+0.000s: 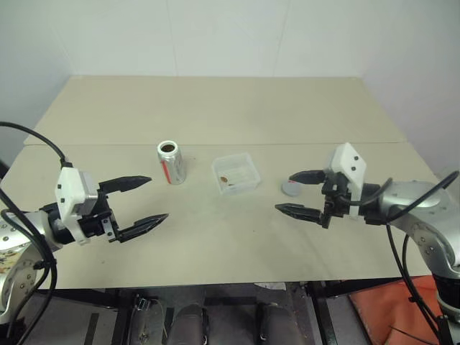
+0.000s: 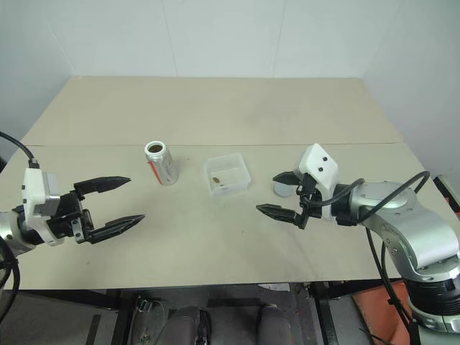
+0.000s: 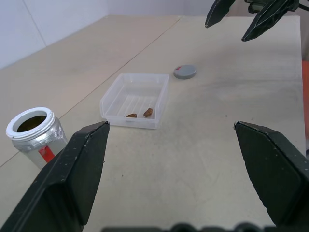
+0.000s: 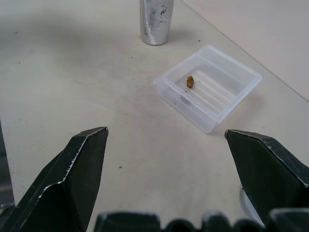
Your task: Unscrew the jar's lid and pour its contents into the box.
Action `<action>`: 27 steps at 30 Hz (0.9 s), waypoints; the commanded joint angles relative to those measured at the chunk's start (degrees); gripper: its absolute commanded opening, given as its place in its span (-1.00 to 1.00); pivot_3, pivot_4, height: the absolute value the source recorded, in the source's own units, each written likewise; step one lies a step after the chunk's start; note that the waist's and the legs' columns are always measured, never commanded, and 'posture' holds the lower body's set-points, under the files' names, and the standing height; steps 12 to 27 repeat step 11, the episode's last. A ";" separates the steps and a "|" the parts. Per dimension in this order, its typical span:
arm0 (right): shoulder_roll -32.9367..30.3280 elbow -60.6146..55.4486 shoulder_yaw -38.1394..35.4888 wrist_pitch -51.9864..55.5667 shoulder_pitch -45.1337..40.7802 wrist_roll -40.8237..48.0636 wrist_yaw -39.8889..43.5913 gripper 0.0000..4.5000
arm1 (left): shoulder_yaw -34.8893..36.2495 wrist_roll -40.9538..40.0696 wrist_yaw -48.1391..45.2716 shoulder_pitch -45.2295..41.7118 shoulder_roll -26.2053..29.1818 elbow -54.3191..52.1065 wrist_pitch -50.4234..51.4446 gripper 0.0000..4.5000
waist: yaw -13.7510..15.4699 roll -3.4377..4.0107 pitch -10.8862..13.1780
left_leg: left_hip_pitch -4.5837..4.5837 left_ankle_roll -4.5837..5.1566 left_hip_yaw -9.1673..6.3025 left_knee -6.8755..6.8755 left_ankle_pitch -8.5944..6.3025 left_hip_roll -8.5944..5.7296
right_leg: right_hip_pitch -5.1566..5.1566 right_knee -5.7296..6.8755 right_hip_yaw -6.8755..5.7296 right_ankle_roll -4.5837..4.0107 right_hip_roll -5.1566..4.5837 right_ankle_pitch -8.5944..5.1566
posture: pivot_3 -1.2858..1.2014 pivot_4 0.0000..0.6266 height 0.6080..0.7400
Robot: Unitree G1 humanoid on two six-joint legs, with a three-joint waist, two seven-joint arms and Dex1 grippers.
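Left gripper [image 1: 145, 200] held above the near left part of the table [image 1: 215, 108], jaws spread wide, nothing between them, tips pointing right toward the middle. Right gripper [image 1: 296, 192] opposite it over the near right part, likewise spread wide and empty, tips pointing left. Well apart from each other, and neither touching any object.

Just beyond the right gripper's far fingertip, the lid [image 1: 292, 188] lying flat on the table, grey and round, with a small red mark on its edge in the left wrist view [image 3: 185, 72]. Off the jar, resting by itself.

Left of the lid, near the table's middle, the box [image 1: 236, 173]: clear, shallow, square with rounded corners, sitting flat. Inside it the contents [image 3: 147, 112], two small brown bits close together on the ribbed floor as seen from the left wrist; from the right wrist one bit [image 4: 190, 81] plainly visible.

Further left, the jar [image 1: 171, 162] standing upright with its mouth open, silvery with a red stripe on the side, dark inside. Near the box but apart from it, a clear strip of table between them. Beyond the left gripper's tips, toward the far side.
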 commanded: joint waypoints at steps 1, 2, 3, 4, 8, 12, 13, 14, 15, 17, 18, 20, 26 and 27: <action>-0.56 -2.54 -2.31 -1.46 0.43 0.37 -0.33 1.00 | 0.05 -0.86 -0.25 -1.04 0.05 -0.75 -0.90 1.00 | 0.01 0.00 0.00 | 0.02 0.00 -0.01 0.00 0.00 0.00 | 0.00 0.01 0.00 0.00 0.00 0.00 | 0.03 -0.52 1.00; -0.55 -2.77 -2.41 -1.36 0.61 0.45 -0.46 1.00 | -0.14 -0.86 -0.38 -1.19 0.02 -0.68 -1.03 1.00 | 0.03 0.00 0.00 | 0.02 0.01 -0.01 -0.01 0.00 0.00 | 0.00 0.01 0.00 0.00 0.00 0.00 | 0.03 -0.52 1.00; -0.55 -2.93 -2.48 -1.29 0.74 0.51 -0.56 1.00 | -0.28 -0.85 -0.47 -1.29 0.00 -0.63 -1.13 1.00 | 0.04 0.00 0.00 | 0.02 0.00 -0.01 -0.01 0.00 0.00 | 0.01 0.00 0.00 0.00 0.00 0.00 | 0.03 -0.52 1.00; -0.58 -3.14 -2.56 -1.23 0.91 0.58 -0.65 1.00 | -0.39 -0.85 -0.45 -1.37 -0.08 -0.66 -1.18 1.00 | 0.02 0.00 0.00 | 0.01 0.00 -0.01 0.00 0.00 0.00 | 0.01 0.00 0.00 0.00 0.00 0.00 | 0.03 -0.52 1.00; -0.72 -3.80 -2.96 -1.11 1.54 0.82 -1.04 1.00 | -0.53 -0.86 -0.39 -1.67 -0.53 -0.81 -1.50 1.00 | 0.01 0.00 0.00 | 0.02 0.00 0.00 -0.01 0.00 0.00 | 0.01 0.00 0.02 0.00 0.00 0.00 | 0.03 -0.52 1.00; -0.49 -3.92 -2.67 -1.51 1.66 0.43 -1.38 1.00 | -0.60 0.10 -0.86 -3.40 -0.49 1.13 -2.71 1.00 | 0.01 0.00 0.00 | 0.03 0.01 0.00 -0.01 0.00 0.00 | 0.01 0.00 0.02 0.00 0.00 0.00 | 0.03 -0.52 1.00; -0.49 -3.92 -2.67 -1.51 1.66 0.43 -1.38 1.00 | -0.60 0.10 -0.86 -3.40 -0.49 1.13 -2.71 1.00 | 0.01 0.00 0.00 | 0.03 0.01 0.00 -0.01 0.00 0.00 | 0.01 0.00 0.02 0.00 0.00 0.00 | 0.03 -0.52 1.00; -0.49 -3.92 -2.67 -1.51 1.66 0.43 -1.38 1.00 | -0.60 0.10 -0.86 -3.40 -0.49 1.13 -2.71 1.00 | 0.01 0.00 0.00 | 0.03 0.01 0.00 -0.01 0.00 0.00 | 0.01 0.00 0.02 0.00 0.00 0.00 | 0.03 -0.52 1.00; -0.49 -3.92 -2.67 -1.51 1.66 0.43 -1.38 1.00 | -0.60 0.10 -0.86 -3.40 -0.49 1.13 -2.71 1.00 | 0.01 0.00 0.00 | 0.03 0.01 0.00 -0.01 0.00 0.00 | 0.01 0.00 0.02 0.00 0.00 0.00 | 0.03 -0.52 1.00; -0.49 -3.92 -2.67 -1.51 1.66 0.43 -1.38 1.00 | -0.60 0.10 -0.86 -3.40 -0.49 1.13 -2.71 1.00 | 0.01 0.00 0.00 | 0.03 0.01 0.00 -0.01 0.00 0.00 | 0.01 0.00 0.02 0.00 0.00 0.00 | 0.03 -0.52 1.00; -0.49 -3.92 -2.67 -1.51 1.66 0.43 -1.38 1.00 | -0.60 0.10 -0.86 -3.40 -0.49 1.13 -2.71 1.00 | 0.01 0.00 0.00 | 0.03 0.01 0.00 -0.01 0.00 0.00 | 0.01 0.00 0.02 0.00 0.00 0.00 | 0.03 -0.52 1.00; -0.49 -3.92 -2.67 -1.51 1.66 0.43 -1.38 1.00 | -0.60 0.10 -0.86 -3.40 -0.49 1.13 -2.71 1.00 | 0.01 0.00 0.00 | 0.03 0.01 0.00 -0.01 0.00 0.00 | 0.01 0.00 0.02 0.00 0.00 0.00 | 0.03 -0.52 1.00; -0.49 -3.92 -2.67 -1.51 1.66 0.43 -1.38 1.00 | -0.60 0.10 -0.86 -3.40 -0.49 1.13 -2.71 1.00 | 0.01 0.00 0.00 | 0.03 0.01 0.00 -0.01 0.00 0.00 | 0.01 0.00 0.02 0.00 0.00 0.00 | 0.03 -0.52 1.00; -0.49 -3.92 -2.67 -1.51 1.66 0.43 -1.38 1.00 | -0.60 0.10 -0.86 -3.40 -0.49 1.13 -2.71 1.00 | 0.01 0.00 0.00 | 0.03 0.01 0.00 -0.01 0.00 0.00 | 0.01 0.00 0.02 0.00 0.00 0.00 | 0.03 -0.52 1.00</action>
